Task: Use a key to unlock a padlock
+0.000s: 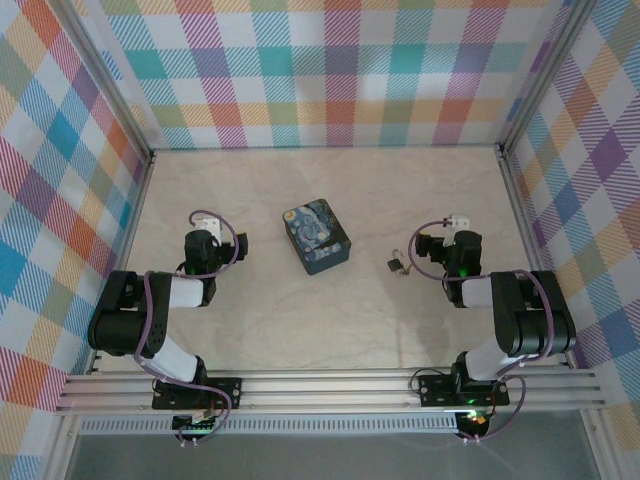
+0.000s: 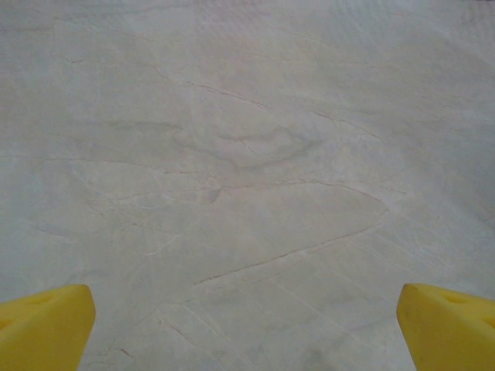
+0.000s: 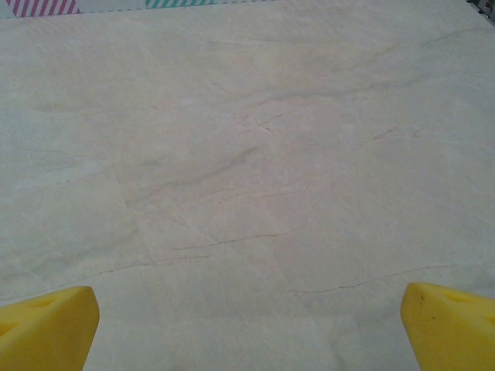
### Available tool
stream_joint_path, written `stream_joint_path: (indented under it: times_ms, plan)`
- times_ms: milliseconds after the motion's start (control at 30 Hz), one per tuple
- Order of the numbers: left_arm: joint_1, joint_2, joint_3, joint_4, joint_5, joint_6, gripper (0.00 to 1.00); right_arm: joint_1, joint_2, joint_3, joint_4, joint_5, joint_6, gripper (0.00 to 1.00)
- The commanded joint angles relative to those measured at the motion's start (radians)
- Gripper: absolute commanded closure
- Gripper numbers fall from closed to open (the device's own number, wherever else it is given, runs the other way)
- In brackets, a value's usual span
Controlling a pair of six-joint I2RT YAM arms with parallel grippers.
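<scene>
far left: left gripper (image 2: 246,332) over bare table (image 1: 250,330), released and empty, yellow fingertips (image 2: 46,325) pushed out to opposite edges of the wrist view with nothing but marbled surface between. next, near the middle of the overhead view: blue swirly-painted box (image 1: 316,238), sitting between the left arm and the lock, likely in the way of any straight reach from that side. further right, near the box but apart from it: padlock (image 1: 398,264), tiny, dark body with a thin silvery loop, lying on the table. too small to call its long axis with any confidence, or to separate the key from it; perhaps a sliver against the body, not certain. farthest right: right gripper (image 3: 249,332), likewise spread wide and holding nothing, fingertips (image 3: 448,328) framing bare table up to a strip of the checked far wall (image 3: 46,6). judged from overhead: padlock just to the left of the right wrist and slightly nearer the arm bases, well apart from the left arm. nearer arm by a clear margin: the right. probably calls for a short swing leftward and a little back toward the base before any descent, with the key to be found first.
</scene>
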Motion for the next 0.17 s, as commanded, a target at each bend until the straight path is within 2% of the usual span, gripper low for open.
stream_joint_path:
  times_ms: [0,133]
  plan:
    - [-0.004,0.002,0.000,0.023,-0.010,-0.008,0.00,-0.004,-0.006,0.017,0.041,-0.018,0.012,0.00]
    - [-0.003,0.000,-0.007,0.029,-0.009,-0.007,0.00,-0.004,-0.005,0.016,0.042,-0.018,0.012,0.00]
